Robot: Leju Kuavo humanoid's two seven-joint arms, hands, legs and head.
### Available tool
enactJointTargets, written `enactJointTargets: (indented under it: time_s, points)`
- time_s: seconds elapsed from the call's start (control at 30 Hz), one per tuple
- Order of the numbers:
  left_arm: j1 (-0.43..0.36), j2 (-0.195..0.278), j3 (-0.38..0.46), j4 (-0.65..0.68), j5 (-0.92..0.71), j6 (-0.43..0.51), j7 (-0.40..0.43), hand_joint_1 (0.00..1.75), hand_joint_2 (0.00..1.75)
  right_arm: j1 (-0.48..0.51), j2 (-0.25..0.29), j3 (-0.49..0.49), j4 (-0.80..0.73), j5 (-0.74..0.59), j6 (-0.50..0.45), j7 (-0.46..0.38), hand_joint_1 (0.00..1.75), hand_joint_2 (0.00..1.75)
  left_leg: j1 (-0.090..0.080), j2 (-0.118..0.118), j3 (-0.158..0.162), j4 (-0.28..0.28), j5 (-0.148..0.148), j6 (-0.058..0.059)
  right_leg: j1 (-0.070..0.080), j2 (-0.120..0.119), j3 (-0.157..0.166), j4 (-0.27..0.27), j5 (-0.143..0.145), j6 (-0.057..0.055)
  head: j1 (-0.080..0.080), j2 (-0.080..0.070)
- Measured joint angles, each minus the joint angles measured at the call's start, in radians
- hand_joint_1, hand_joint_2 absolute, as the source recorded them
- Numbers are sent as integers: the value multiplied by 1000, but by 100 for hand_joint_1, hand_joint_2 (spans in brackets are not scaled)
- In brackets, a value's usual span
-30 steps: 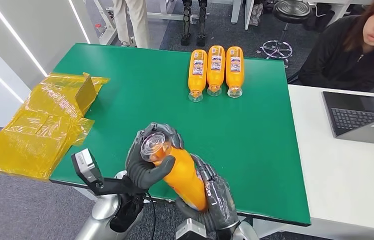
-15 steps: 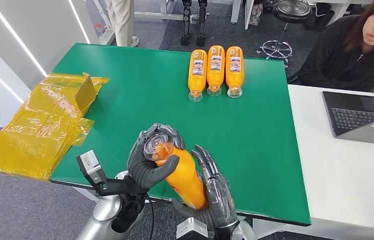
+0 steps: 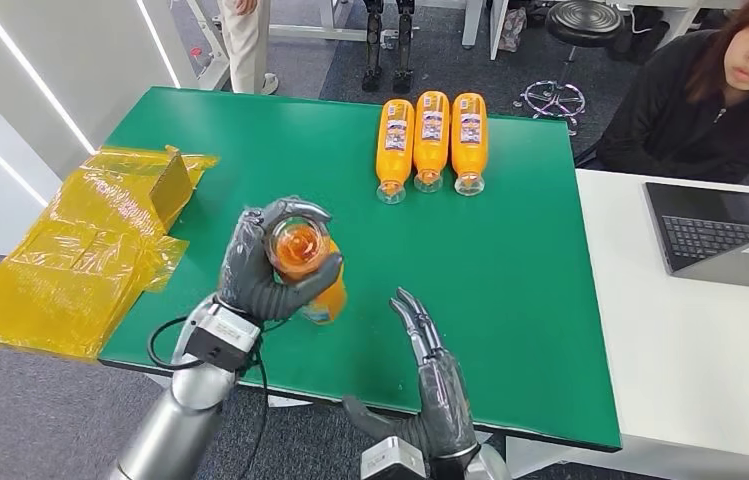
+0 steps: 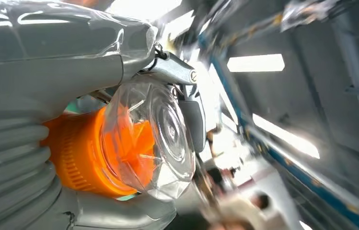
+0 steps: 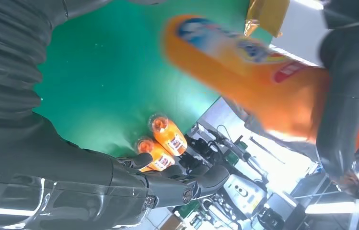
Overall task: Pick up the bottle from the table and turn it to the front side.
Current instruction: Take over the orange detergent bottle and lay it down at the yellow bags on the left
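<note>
A: Left hand (image 3: 268, 262)?
B: Wrapped around the neck end of the orange bottle (image 3: 306, 268), fingers curled tight on it, thumb across the front. Held up above the near part of the green table (image 3: 250, 180), clear cap end tipped toward the head camera, body slanting down and away. Close behind the wrist, orange ribbed neck and clear cap (image 4: 156, 139) seen between thick grey fingers.

A: Right hand (image 3: 435, 385)?
B: Holding nothing. Fingers straight and slightly spread, pointing away over the table's near edge, beside the bottle and apart from it. From its own wrist, dark fingers (image 5: 177, 184) stretched out, with the bottle's labelled side (image 5: 244, 72) blurred overhead.

A: Elsewhere on the table?
B: Three more orange bottles (image 3: 431, 140) lying side by side at the far edge, caps toward the robot. Yellow wrapping (image 3: 90, 240) off the left edge. Person in black (image 3: 700, 100) seated by a laptop (image 3: 720, 235) on the white desk (image 3: 690, 360)
</note>
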Motion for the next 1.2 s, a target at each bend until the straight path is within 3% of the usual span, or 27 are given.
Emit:
enactJointTargets:
  time_s: [0.33, 0.53, 0.7, 0.93, 1.2]
  points:
    - [-162, 60, 28, 105, -512, 175, 112, 175, 175, 19, 3, 1, 4, -9, -13, -18, 0, 175, 0, 0, 0, 0, 0, 0, 0, 0, 0, 0, 0, 0, 0, 0]
    - [-304, 84, -19, 352, -796, 242, 194, 175, 175, 21, 6, -2, 4, -27, -17, -31, 0, 175, 0, 0, 1, 0, 1, -1, 0, 1, 0, 0, 1, -1, 0, 0]
    - [-372, 86, -74, 580, -951, 275, 274, 175, 175, 28, 8, -6, -2, -39, -21, -39, 0, 175, 0, 3, 1, 0, 1, -1, 0, 3, -1, 0, 2, -1, 0, 0]
    - [-428, 91, -115, 873, -1035, 243, 371, 175, 175, 43, 5, -18, -4, -85, -27, -61, 0, 175, 0, 6, 0, 0, 0, -1, 0, 7, -2, 0, 2, -2, 0, 0]
    - [-480, 124, -121, 1071, -1061, 102, 489, 175, 175, 87, -19, -38, -21, -111, -47, -71, 0, 175, 0, 6, 0, 0, 0, -1, 0, 7, -3, 0, 2, -2, 0, 0]
